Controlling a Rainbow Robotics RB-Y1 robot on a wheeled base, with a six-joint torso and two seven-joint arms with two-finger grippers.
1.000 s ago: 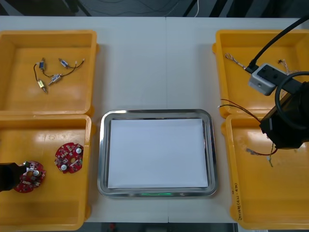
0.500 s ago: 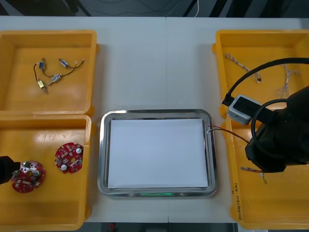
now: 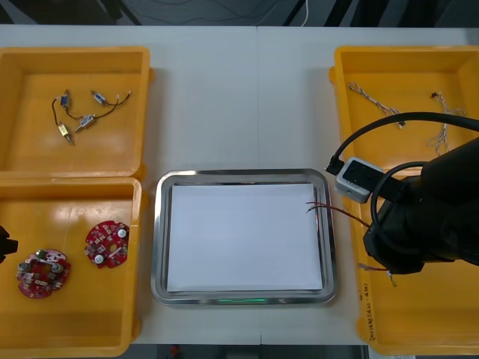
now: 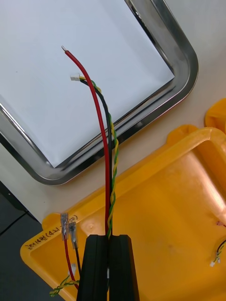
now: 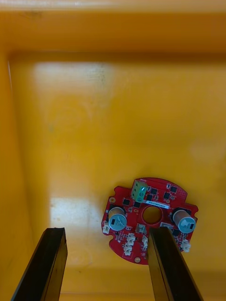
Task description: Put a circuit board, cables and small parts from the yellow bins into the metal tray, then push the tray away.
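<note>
My right gripper (image 4: 108, 241) is shut on a red and yellow cable (image 4: 106, 141) above the near right yellow bin (image 4: 179, 197). The cable's free ends reach over the rim of the metal tray (image 4: 184, 61), which is white inside. In the front view those cable ends (image 3: 316, 206) hang over the right edge of the tray (image 3: 159, 224), with my right arm (image 3: 426, 224) beside it. My left gripper (image 5: 106, 233) stands open in the near left bin (image 3: 75, 329), a round red circuit board (image 5: 148, 214) lying ahead of its fingers, untouched. Its fingers (image 3: 3, 243) show at the edge.
A second red circuit board (image 3: 106, 243) lies beside the first (image 3: 43, 274). Small metal parts (image 3: 81, 118) sit in the far left bin. Twisted pale cables (image 3: 374, 99) lie in the far right bin. Another cable (image 4: 219, 249) lies in the near right bin.
My right arm has carried the red and yellow cable left, from the bin to the tray's right edge. My left gripper has drawn back left, off the circuit board.
</note>
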